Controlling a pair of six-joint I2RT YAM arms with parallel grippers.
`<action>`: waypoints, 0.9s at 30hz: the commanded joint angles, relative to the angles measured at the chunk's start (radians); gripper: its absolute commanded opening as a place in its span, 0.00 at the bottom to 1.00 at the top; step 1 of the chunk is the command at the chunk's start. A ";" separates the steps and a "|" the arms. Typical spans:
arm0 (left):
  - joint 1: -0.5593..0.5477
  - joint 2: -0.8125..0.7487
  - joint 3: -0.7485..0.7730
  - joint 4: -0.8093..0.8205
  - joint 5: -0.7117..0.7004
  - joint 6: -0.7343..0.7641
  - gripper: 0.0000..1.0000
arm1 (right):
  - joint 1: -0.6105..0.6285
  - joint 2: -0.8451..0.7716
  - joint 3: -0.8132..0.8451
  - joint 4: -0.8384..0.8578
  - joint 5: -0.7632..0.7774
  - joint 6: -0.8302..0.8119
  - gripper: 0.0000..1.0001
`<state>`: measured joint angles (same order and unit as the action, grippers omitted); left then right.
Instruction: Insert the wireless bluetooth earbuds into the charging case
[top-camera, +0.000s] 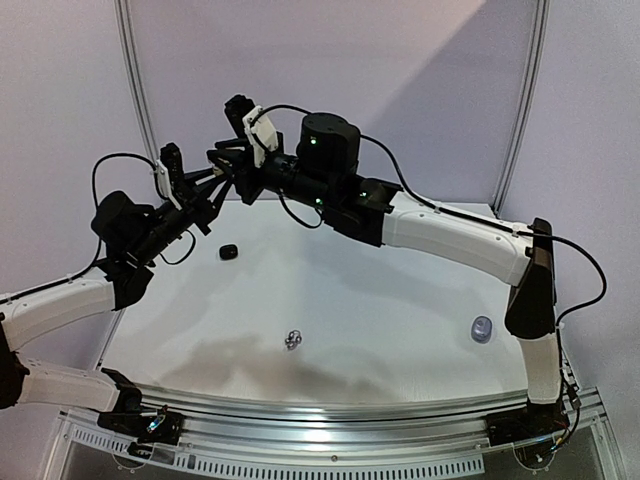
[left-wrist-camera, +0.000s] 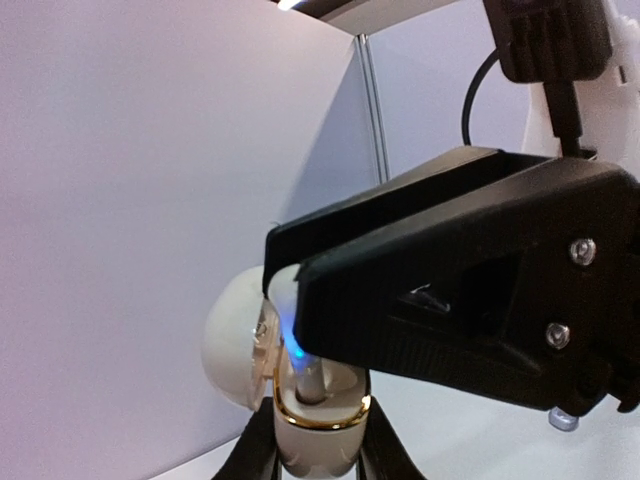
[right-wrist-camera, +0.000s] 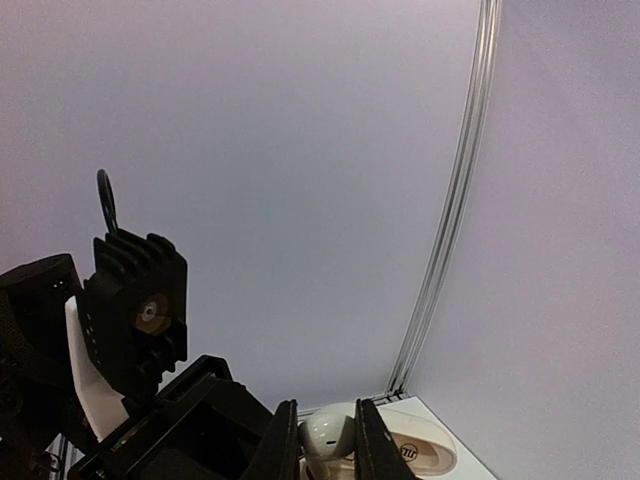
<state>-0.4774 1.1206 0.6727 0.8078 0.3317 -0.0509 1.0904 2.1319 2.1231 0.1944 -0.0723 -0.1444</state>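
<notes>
Lilac wall (top-camera: 400, 80) behind, white table (top-camera: 400, 300) below. White earbud (right-wrist-camera: 328, 430) held in air over table's far-left corner, stem tip inside gold rim of white charging case (left-wrist-camera: 315, 435), lid open. Right gripper (right-wrist-camera: 328, 448) clamped on earbud; left gripper (left-wrist-camera: 318, 462) clamped on case base. Judged step: seating. Keep stem in line with socket, press straight and gently, brace case, release only once flush. Silvery earbuds (top-camera: 293, 340), black item (top-camera: 229, 252), bluish case (top-camera: 482, 329) lie on table.
</notes>
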 joint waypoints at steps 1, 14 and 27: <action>-0.007 0.001 0.024 0.018 0.009 0.018 0.00 | -0.001 0.022 -0.012 -0.003 0.018 -0.017 0.00; -0.006 -0.002 0.020 0.038 0.018 0.031 0.00 | -0.019 -0.011 -0.135 0.091 -0.010 0.062 0.00; -0.003 -0.002 0.016 0.048 -0.027 0.029 0.00 | -0.019 -0.046 -0.213 0.123 0.040 0.120 0.03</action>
<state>-0.4774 1.1267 0.6724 0.7708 0.3332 -0.0288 1.0786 2.1006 1.9488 0.3931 -0.0677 -0.0566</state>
